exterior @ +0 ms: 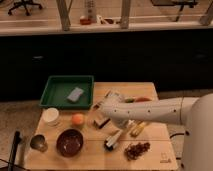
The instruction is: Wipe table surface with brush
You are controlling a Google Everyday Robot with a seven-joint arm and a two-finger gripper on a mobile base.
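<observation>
Gripper low over mid table surface, just right of the orange — finger state: cannot tell. No legible labels anywhere.
</observation>
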